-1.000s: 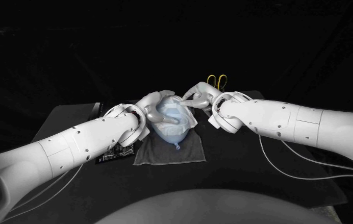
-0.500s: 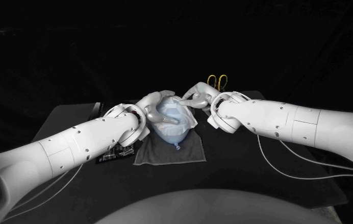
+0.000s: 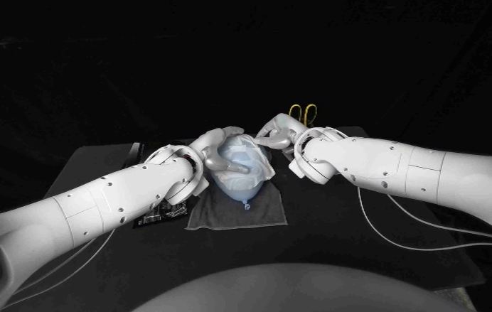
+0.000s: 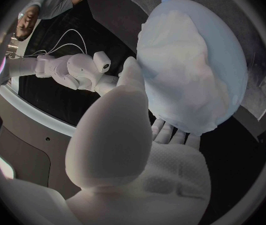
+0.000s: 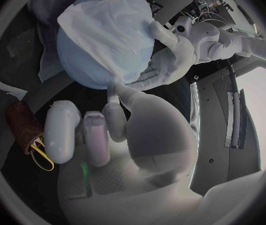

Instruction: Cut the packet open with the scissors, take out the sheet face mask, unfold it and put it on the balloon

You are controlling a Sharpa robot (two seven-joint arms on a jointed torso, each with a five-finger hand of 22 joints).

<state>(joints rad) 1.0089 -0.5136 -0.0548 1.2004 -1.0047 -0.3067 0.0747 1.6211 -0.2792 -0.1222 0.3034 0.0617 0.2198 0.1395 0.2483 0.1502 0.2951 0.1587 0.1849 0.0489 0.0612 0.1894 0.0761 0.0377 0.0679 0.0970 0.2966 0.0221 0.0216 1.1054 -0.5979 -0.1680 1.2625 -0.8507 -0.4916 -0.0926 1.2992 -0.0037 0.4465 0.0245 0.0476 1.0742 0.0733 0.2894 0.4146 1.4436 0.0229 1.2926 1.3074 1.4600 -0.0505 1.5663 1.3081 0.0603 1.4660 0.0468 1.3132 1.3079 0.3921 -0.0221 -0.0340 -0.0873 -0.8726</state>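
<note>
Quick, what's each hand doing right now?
Left hand: holding the pale blue rubber balloon.
Right hand: pinching the edge of the white sheet face mask.

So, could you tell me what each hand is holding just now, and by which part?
Left hand cradles the balloon by its rounded end; right hand seems to pinch the edge of the sheet mask.

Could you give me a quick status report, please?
Left robot hand cradling balloon; right robot hand touching sheet mask. Sheet mask draped over balloon, above towel. Scissors and packet lie aside.
</note>
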